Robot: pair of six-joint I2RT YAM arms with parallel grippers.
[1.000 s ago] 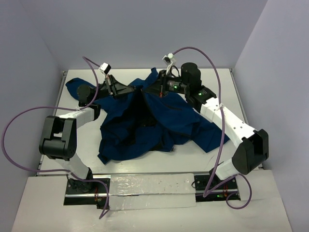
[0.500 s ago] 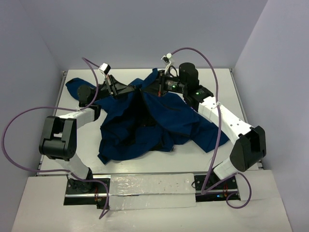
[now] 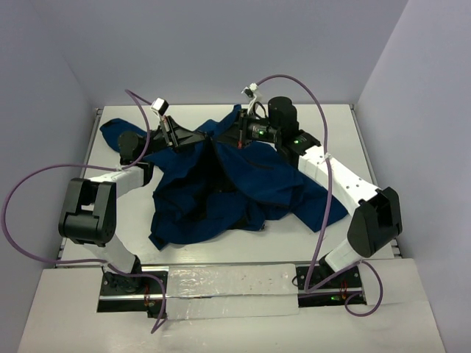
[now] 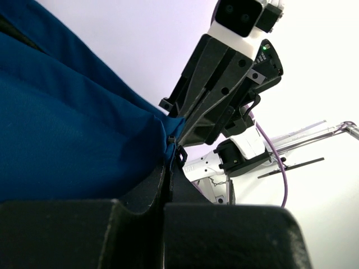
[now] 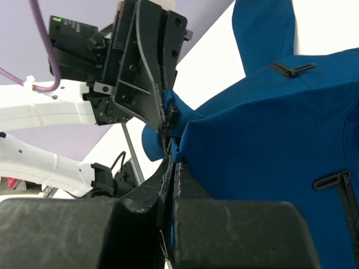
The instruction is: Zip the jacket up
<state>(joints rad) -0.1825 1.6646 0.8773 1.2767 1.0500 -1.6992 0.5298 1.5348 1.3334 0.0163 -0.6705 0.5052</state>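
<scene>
Top external view: jacket (image 3: 250, 180) sprawled on table (image 3: 346, 129), open front running far-to-near. Your left gripper (image 3: 204, 136) and right gripper (image 3: 229, 135) both pinch its far end, tips nearly touching.

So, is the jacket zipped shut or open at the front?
Open. In the top view the jacket lies with its two front panels apart, and the black lining shows between them.
</scene>
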